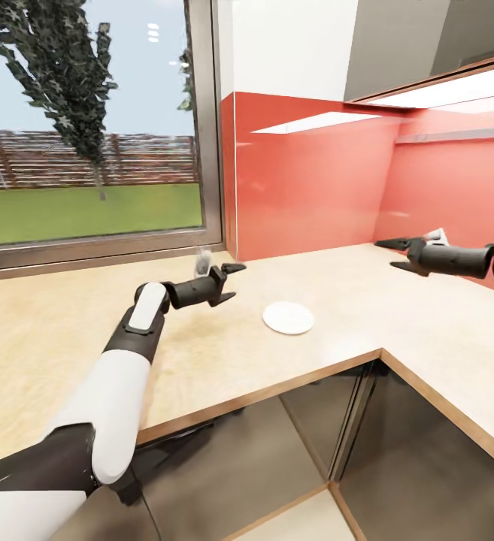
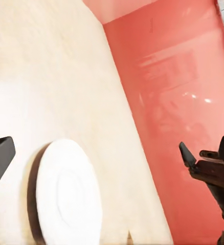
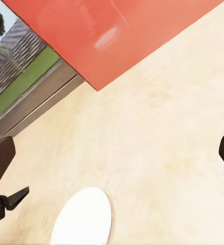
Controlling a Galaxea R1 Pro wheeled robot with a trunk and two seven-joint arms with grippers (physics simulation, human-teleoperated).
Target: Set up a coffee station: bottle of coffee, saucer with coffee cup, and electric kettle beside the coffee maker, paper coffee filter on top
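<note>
The saucer (image 1: 288, 317) is a small round flat white plate lying on the light wood-grain kitchen countertop (image 1: 66, 330), near the inner corner of its L shape. My left gripper (image 1: 231, 282) hovers just left of the saucer, open, with nothing between its fingers. My right gripper (image 1: 393, 254) hangs over the counter to the saucer's right and further back, also open and holding nothing. The two grippers point towards each other. The saucer (image 2: 68, 196) lies below and between the left fingers, and the saucer (image 3: 84, 217) lies low between the right fingers.
A red backsplash (image 1: 307, 180) rises behind the counter, with a large window (image 1: 89, 120) to its left. A thin grey board (image 1: 457, 135) runs along the red wall at upper right. Grey cabinet fronts (image 1: 427, 451) stand below the counter's front edge (image 1: 277, 387).
</note>
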